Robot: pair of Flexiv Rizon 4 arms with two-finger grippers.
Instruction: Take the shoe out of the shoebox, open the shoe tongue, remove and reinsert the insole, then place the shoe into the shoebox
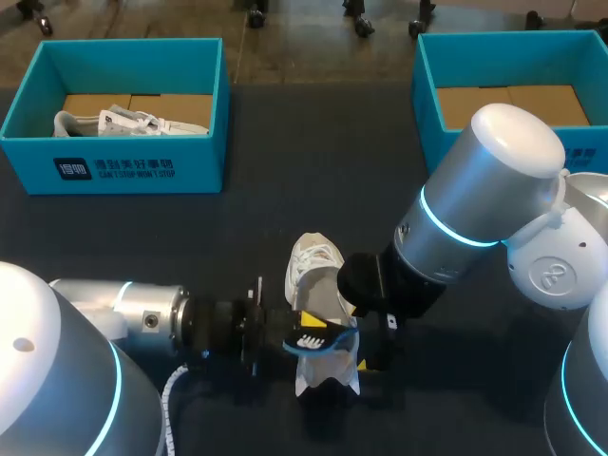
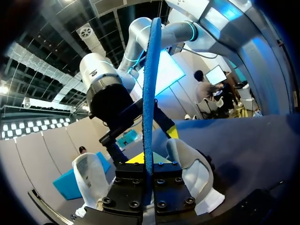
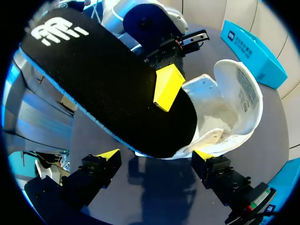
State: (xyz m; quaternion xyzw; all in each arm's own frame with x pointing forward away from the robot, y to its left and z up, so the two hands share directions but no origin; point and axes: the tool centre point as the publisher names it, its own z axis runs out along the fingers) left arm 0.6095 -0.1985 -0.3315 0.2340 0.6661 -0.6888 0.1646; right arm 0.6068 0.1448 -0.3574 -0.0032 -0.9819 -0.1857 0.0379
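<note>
A white shoe (image 1: pixel 316 271) lies in the middle of the dark table. My left gripper (image 1: pixel 318 334) is shut on its insole (image 1: pixel 312 342), black on top and blue underneath, held just over the shoe. In the left wrist view the insole (image 2: pixel 151 93) stands edge-on between the fingers of the left gripper (image 2: pixel 148 161), with the shoe (image 2: pixel 194 173) below. My right gripper (image 3: pixel 155 157) stands open beside the shoe (image 3: pixel 232 105). The insole (image 3: pixel 108 84) slants ahead of it, one end at the shoe's opening, and a yellow left fingertip (image 3: pixel 166 86) presses on it.
A teal shoebox (image 1: pixel 119 166) at the back left holds another white shoe (image 1: pixel 123 122). A second teal shoebox (image 1: pixel 427 104) at the back right shows only its cardboard floor. My right arm (image 1: pixel 475 209) hangs over the table's right middle.
</note>
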